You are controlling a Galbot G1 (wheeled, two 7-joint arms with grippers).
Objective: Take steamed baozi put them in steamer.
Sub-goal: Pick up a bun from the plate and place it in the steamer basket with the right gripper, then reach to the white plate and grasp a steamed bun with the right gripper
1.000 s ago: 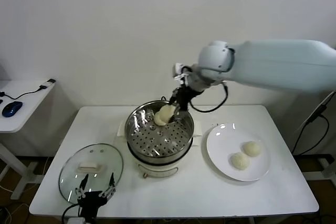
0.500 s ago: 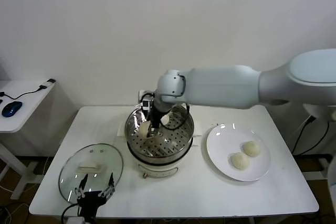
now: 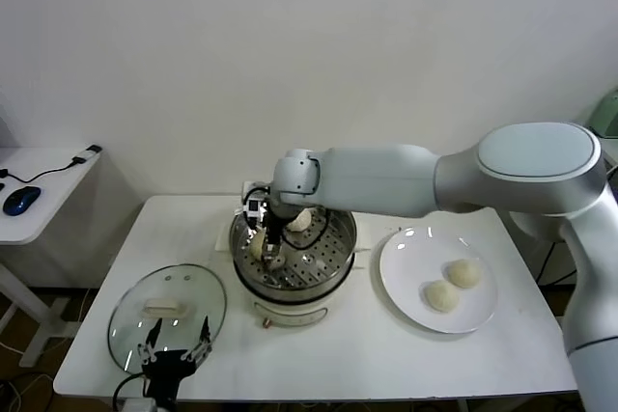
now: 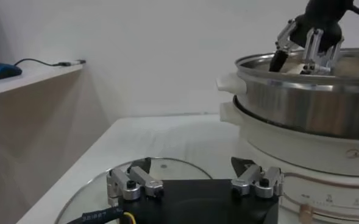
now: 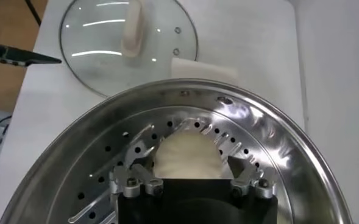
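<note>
White wall backed a white table (image 3: pixel 463 364), with the steamer (image 3: pixel 294 256) near its centre and a white plate (image 3: pixel 406 287) at three o'clock from it. The right gripper (image 3: pixel 267 250) reached down inside the steamer at the pot's nine-o'clock side, fingers spread to either side of a baozi (image 5: pixel 186 156) resting on the perforated tray – released, not clenched. A second baozi (image 3: pixel 299 222) sat at the tray's twelve o'clock; two more baozi (image 3: pixel 453 285) lay on the plate. These buns looked soft, light and easily dented – best taken low across the widest part of the dome, gently. The left gripper (image 4: pixel 194 181) hovered wide open above the glass lid (image 3: pixel 166 314) at seven o'clock.
</note>
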